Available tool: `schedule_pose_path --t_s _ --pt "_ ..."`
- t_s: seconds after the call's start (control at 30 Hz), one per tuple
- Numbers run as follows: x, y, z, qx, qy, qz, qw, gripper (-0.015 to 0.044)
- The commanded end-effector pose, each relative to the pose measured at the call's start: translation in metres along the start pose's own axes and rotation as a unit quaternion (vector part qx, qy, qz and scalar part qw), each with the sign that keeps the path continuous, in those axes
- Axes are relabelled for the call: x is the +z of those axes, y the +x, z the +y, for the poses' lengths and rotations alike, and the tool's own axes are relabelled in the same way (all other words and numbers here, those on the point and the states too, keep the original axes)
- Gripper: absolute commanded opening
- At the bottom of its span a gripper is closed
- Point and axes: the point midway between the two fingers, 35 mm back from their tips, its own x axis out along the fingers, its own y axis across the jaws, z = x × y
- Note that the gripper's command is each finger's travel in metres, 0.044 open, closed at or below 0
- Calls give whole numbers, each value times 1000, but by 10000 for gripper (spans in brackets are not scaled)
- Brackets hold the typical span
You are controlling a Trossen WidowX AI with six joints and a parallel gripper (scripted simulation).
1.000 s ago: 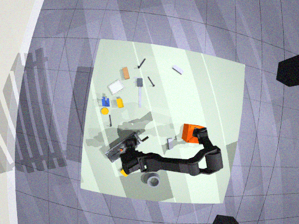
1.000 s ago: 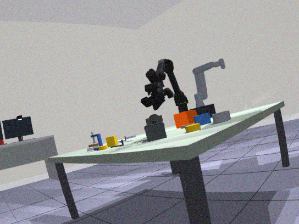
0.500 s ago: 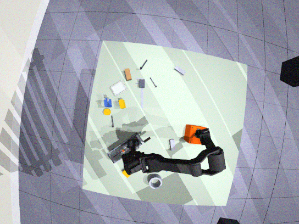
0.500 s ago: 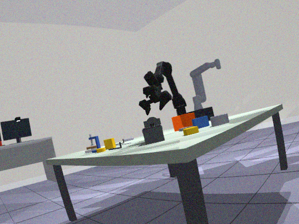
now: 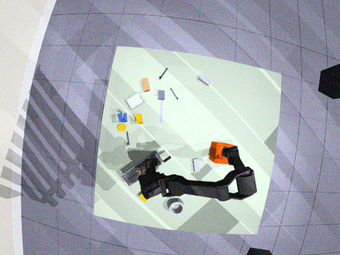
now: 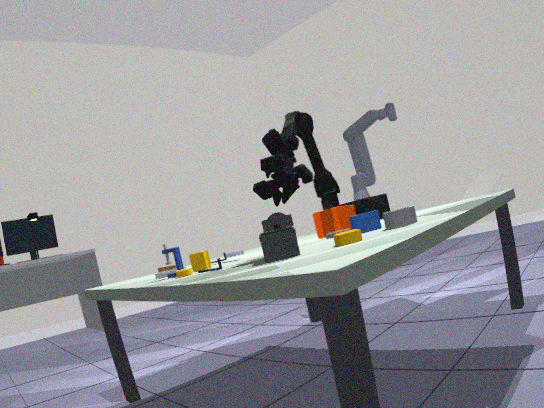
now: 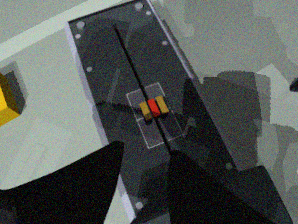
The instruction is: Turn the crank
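Hovering gripper (image 5: pixel 153 164) (image 6: pixel 281 202) (image 7: pixel 147 155): held above the machine, its fingers pointing down and partly apart, with nothing grasped between them.

Machine (image 5: pixel 129 176) (image 6: pixel 280 245) (image 7: pixel 125 60): a long dark body set at a slant on the table (image 5: pixel 194 125) (image 6: pixel 225 290), its upper face below the fingertips and separated from them.

Red pointer (image 5: pixel 140 171) (image 7: pixel 153 107): seated on the upper face over the dark lengthwise slot, inside a pale rectangular outline; the wrist view shows it between the brass marks.

Brass zero marks (image 7: pixel 145 110) (image 7: pixel 162 105): one on either side of the pointer, which appears level with both, though the grainy wrist view leaves a slight offset hard to exclude.

Crank handle (image 5: pixel 167 159): probably the short dark bar projecting at one end of the machine in the top view, apart from the fingers.

Yellow block (image 5: pixel 144 197) (image 6: pixel 347 237) (image 7: pixel 7 102): lying near one long side of the machine, partly covered by the arm in the top view.

Orange box (image 5: pixel 217 153) (image 6: pixel 334 221): farther out, beside the arm's base.
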Motion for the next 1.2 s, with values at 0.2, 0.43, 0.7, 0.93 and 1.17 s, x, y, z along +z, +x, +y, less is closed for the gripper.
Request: schedule_pose_path --t_s 0.2,0.43,0.7,0.93,1.17 --pt "0 0 0 0 0 0 1000 0" --pt "0 0 0 0 0 0 1000 0" --pt "0 0 0 0 0 0 1000 79" --pt "0 0 0 0 0 0 1000 262" --pt "9 -9 1 1 0 0 1000 440"
